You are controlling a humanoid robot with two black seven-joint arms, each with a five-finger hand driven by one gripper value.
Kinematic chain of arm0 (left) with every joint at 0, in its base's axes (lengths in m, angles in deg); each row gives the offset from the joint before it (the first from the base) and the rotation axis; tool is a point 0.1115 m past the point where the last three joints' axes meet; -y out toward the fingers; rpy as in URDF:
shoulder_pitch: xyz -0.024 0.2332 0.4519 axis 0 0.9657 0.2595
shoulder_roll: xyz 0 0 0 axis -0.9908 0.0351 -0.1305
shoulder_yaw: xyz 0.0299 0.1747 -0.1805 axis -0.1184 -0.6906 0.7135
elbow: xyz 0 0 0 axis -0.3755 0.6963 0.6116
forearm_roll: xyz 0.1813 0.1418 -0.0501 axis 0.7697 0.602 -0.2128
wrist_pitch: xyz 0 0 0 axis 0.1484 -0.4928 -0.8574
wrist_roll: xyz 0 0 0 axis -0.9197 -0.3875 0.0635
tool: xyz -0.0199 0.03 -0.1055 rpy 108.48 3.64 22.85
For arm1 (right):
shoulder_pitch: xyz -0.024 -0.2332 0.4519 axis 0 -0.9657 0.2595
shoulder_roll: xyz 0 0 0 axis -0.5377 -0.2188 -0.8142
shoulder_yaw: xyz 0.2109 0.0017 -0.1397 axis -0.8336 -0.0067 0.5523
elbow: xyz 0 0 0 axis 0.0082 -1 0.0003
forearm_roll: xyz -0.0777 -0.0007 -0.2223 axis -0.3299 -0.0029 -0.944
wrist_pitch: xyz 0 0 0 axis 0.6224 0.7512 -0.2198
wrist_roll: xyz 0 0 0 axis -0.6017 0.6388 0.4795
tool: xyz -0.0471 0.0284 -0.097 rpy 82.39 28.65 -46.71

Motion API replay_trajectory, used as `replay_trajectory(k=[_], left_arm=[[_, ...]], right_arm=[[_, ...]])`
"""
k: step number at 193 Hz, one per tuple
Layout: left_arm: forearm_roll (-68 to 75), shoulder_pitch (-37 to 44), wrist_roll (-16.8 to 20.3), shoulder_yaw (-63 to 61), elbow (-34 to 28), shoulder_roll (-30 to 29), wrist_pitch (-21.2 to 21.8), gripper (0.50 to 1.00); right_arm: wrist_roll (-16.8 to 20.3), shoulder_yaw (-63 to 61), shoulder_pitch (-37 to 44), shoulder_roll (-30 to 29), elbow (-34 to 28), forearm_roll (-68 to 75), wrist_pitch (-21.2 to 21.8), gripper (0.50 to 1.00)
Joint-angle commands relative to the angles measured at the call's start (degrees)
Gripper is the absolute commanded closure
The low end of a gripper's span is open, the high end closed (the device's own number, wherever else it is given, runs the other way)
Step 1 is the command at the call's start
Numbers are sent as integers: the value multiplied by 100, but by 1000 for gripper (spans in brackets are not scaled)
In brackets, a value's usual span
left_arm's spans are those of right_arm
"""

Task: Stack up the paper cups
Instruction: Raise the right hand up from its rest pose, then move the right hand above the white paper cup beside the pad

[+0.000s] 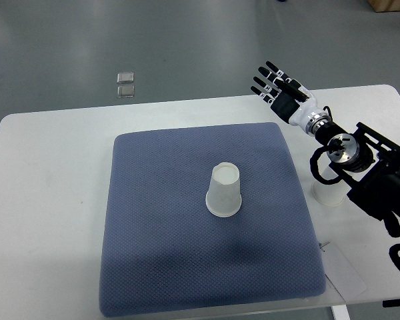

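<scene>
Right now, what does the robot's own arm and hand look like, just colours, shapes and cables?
Only the right arm shows. The right hand has black segmented fingers with pale knuckle joints and a white wrist cuff. Behind it sits a round silver-and-black joint disc, looped black cables and blocky black forearm housing.

Paper cup (225, 190): white, inverted, base up, near centre of blue mat (153, 267). Second white cup (327, 193): on the surface right of the mat, partly hidden.

cup (224, 191): matt white paper | mat (160, 267): blue textured cloth | table (53, 173): smooth white
</scene>
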Motion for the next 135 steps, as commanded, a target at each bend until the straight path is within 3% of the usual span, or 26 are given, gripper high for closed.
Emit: replay_trajectory(k=[1,35,81,110,135], left_arm=[[2,0,1,0,7,0,0,500],[-7,0,1,0,-2,0,0,500],[-7,0,1,0,-2,0,0,500],[2,0,1,0,-2,0,0,500],[-7,0,1,0,-2,0,0,500]], right_arm=[[210,346,223,265,-98,-529,95,581],[561,1779,1085,1100,-388,-1364,245,581],[816,5240,3272,2189,-932,-1970,903,581],[1141,6875,4749,2550,-1565,-2629,1554,579],[1220,7764,5532,2576,-2093,-3244,1695,579]])
